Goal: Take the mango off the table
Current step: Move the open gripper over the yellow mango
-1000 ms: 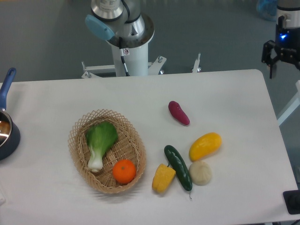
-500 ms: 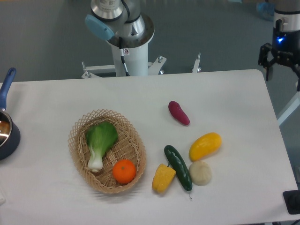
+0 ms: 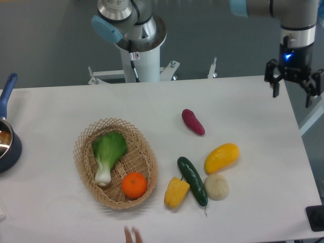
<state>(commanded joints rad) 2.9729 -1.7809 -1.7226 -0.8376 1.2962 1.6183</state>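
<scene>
1. Your gripper [image 3: 292, 91] hangs over the far right corner of the table [image 3: 243, 96]. Its two black fingers [image 3: 276, 87] are spread wide apart, and nothing is between them.
2. The mango [image 3: 221, 157] is the shiny yellow-orange oval. It lies on the white top, well apart from your gripper, nearer to the camera and off to the left in the picture.
3. A pale round bun [image 3: 216, 186] sits just past the mango, even farther from your gripper. The two look close to touching.
4. A dark green cucumber [image 3: 192, 180] lies beside the bun, and a blocky yellow bell pepper [image 3: 176, 192] rests against the cucumber's other side.
5. A purple sweet potato [image 3: 193, 122] lies alone on the table, between the mango and the robot base [image 3: 139, 45], about as near to your gripper as the mango.
6. A woven basket [image 3: 86, 152] sits much farther away, across the table. It holds a leafy green bok choy [image 3: 107, 154] and an orange [image 3: 134, 185].
7. A blue pot [image 3: 7, 136] pokes in at the far left edge, the farthest thing from your gripper.
</scene>
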